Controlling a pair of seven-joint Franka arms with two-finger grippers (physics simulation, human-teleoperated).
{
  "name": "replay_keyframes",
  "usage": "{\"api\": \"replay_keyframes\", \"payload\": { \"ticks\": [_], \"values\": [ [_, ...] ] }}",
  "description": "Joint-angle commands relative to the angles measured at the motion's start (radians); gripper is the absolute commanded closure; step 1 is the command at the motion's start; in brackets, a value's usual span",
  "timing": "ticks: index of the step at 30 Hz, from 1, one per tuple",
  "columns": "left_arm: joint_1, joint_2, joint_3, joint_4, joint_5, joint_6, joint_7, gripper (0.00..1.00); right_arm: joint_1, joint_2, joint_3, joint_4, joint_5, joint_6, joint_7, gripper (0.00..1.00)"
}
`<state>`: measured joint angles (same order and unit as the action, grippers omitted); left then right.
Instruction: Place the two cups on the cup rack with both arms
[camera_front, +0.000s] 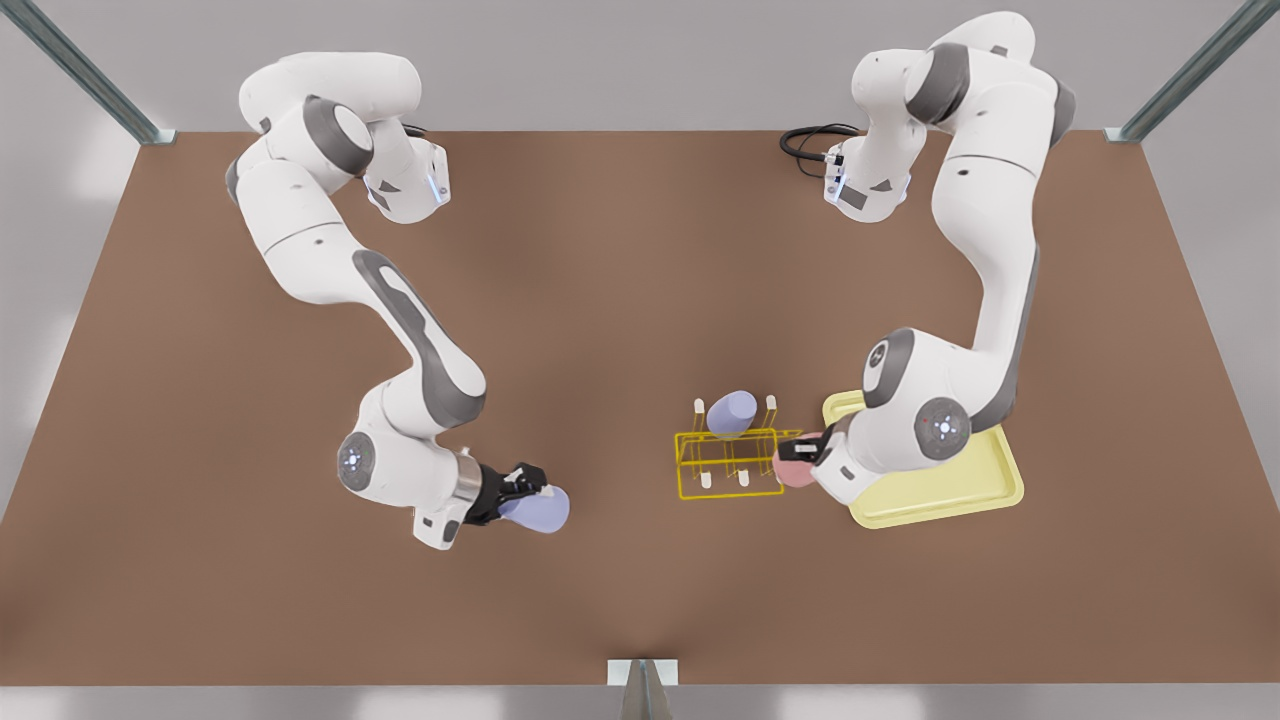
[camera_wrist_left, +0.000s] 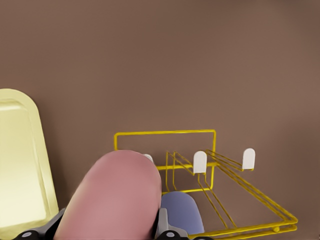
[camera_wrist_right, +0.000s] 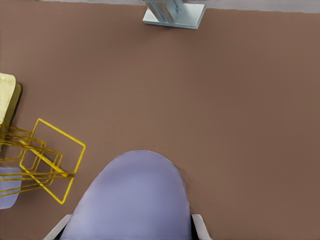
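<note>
Nearest the tabletop's front edge in the front view, the right gripper is clamped on a lavender cup, well apart from the cup rack. Another lavender cup sits on the rack's far pegs. At the rack's side toward the pale-yellow tray, the left gripper pinches the salmon pink cup.

From the left wrist, that pink cup sits between the fingers, the rack just beyond.

From the right wrist, the held lavender cup hangs over bare table.
</note>
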<state>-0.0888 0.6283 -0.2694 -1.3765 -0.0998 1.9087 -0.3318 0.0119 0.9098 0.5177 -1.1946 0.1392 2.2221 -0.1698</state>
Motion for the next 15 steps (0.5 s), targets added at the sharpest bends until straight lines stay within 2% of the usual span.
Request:
{"api": "replay_keyframes", "payload": {
  "ticks": [1,10,11,12,13,15],
  "values": [
    [0.0,0.007,-0.002,0.013,0.0,-0.01,-0.156,0.15,0.023,0.017,0.001,0.027,0.002,0.028,0.193,0.26],
    [-0.012,0.028,-0.019,0.024,0.003,-0.01,-0.193,0.14,0.12,0.063,0.013,0.059,0.056,0.22,0.21,0.25],
    [-0.012,0.03,-0.019,0.024,0.002,-0.008,-0.193,0.13,0.12,0.072,0.036,0.059,0.056,0.228,0.211,0.25],
    [-0.012,0.03,-0.019,0.024,0.002,-0.008,-0.191,0.1,0.12,0.072,0.044,0.059,0.057,0.234,0.211,0.25],
    [-0.011,0.033,-0.019,0.024,0.003,-0.003,-0.19,0.0,0.12,0.073,0.055,0.059,0.077,0.234,0.211,0.25],
    [-0.011,0.031,-0.019,0.024,0.003,-0.003,-0.19,0.0,0.12,0.075,0.076,0.059,0.079,0.246,0.211,0.25]
  ]
}}
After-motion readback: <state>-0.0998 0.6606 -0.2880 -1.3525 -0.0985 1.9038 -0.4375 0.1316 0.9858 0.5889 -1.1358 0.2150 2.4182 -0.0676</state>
